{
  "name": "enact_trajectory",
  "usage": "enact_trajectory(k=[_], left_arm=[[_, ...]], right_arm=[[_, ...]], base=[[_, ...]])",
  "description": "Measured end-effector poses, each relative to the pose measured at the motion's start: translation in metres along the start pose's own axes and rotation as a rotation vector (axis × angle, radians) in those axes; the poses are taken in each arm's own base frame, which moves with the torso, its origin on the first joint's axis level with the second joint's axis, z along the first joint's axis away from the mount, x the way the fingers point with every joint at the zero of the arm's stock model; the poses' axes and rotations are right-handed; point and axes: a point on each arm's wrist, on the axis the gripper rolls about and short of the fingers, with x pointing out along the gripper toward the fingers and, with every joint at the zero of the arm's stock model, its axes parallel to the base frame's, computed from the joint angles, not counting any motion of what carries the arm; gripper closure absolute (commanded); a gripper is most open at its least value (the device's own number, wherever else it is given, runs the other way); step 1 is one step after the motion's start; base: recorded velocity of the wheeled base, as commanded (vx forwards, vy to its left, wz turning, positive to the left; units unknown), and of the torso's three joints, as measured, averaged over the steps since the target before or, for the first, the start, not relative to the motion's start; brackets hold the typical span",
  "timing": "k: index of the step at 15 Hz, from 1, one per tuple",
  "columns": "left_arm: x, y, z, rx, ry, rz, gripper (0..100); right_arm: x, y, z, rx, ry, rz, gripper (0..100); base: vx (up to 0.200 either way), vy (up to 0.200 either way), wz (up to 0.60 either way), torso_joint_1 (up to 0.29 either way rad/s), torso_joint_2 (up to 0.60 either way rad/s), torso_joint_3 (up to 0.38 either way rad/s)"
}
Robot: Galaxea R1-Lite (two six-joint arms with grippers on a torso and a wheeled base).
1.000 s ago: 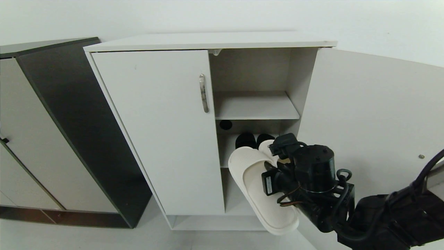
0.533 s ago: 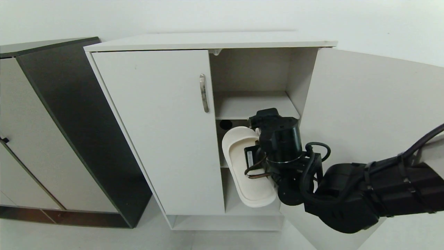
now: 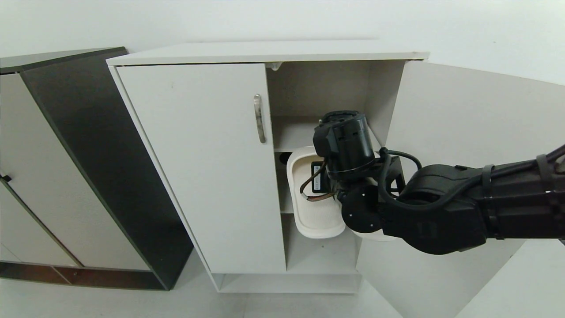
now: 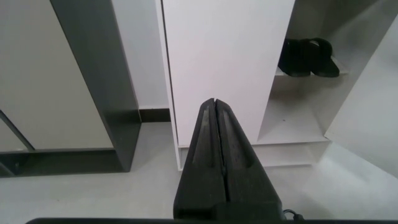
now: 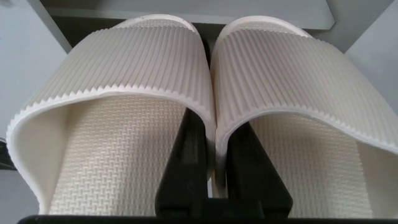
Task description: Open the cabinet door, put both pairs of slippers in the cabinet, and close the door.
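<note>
1. Cabinet (image 3: 265, 51): white and two-doored. The right door (image 3: 463, 132) is swung wide and the left door (image 3: 198, 168) is shut. We judge the opening step done.
2. White slippers (image 3: 315, 216): a pair carried side by side at the cabinet's open half, about level with the upper shelf. The toes lead inward and the heels hang lower, outside the opening. We cannot tell whether they touch the shelf.
3. Right gripper (image 5: 214, 155): closed on the two inner side walls of the white slippers, pressed together, with one finger inside each. We take this hold as the means of moving both at once.
4. Black slippers (image 4: 309, 57): resting on the middle shelf, side by side and touching. We count this pair as stowed.
5. Left gripper (image 4: 214, 109): fingers pressed together and holding nothing. It hangs over the floor (image 4: 124, 186) before the shut door, in our judgement to keep out of the right arm's way.
6. Outstanding, by our reckoning: seat the white pair on the upper shelf, above the black pair, release, draw out, and shut the right door.
</note>
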Motion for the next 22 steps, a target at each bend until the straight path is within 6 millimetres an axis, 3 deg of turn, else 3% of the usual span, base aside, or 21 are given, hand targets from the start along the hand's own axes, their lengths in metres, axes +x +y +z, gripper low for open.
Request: enact_trajectory(k=[8,22], left_arm=[[0.0000,0.0000,0.0000,0.000,0.000,0.000,100],[0.0000,0.0000,0.0000,0.000,0.000,0.000,100]], right_arm=[[0.0000,-0.0001,0.0013,0.001,-0.003,0.000,100],[0.0018,0.0007,0.0003,0.004,-0.006,-0.001,100]], base=[[0.000,0.000,0.00,0.000,0.00,0.000],[0.200,0.000,0.00,0.001,0.00,0.005]])
